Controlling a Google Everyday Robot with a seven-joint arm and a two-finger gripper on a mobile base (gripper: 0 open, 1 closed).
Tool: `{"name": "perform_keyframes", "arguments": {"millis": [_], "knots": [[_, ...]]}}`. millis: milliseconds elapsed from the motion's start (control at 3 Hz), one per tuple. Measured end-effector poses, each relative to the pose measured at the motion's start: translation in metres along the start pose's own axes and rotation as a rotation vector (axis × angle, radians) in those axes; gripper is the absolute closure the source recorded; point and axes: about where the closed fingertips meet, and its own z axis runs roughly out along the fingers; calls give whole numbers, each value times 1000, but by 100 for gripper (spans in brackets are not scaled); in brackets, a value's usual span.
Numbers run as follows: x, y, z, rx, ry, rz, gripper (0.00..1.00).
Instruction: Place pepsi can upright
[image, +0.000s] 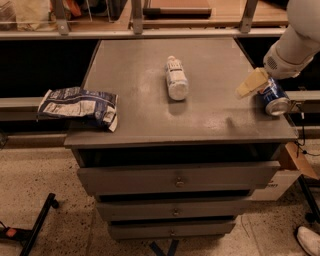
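Low over the right edge of the table (140, 117) hangs the claw (256, 84) (the robot's gripper), coming down at a slant from the white arm (295, 45) in the upper right corner. Its tan tip rests against the left side of the pepsi can (273, 96), but I cannot tell whether the claw is open, closed or gripping the can, since the far side is hidden. The can lies on its side at the very right edge of the grey tabletop, its silver end turned toward the camera and slightly to the right, its dark blue body running back under the arm.

Near the middle of the tabletop, well apart from the can, a white bottle (176, 80) lies on its side with its cap pointing away from the camera. A blue-and-white snack bag (80, 105) lies flat at the left edge, partly hanging over it. Below the top are three closed drawers (175, 181), each with a small knob. The floor is speckled, with a black stand leg (37, 225) at lower left.
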Motion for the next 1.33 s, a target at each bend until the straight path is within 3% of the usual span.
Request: {"name": "perform_keyframes", "arguments": {"millis": [333, 667, 1333], "knots": [[1, 6, 11, -7, 56, 23, 0], [3, 9, 19, -4, 97, 34, 18], [3, 13, 19, 1, 127, 29, 65]]}}
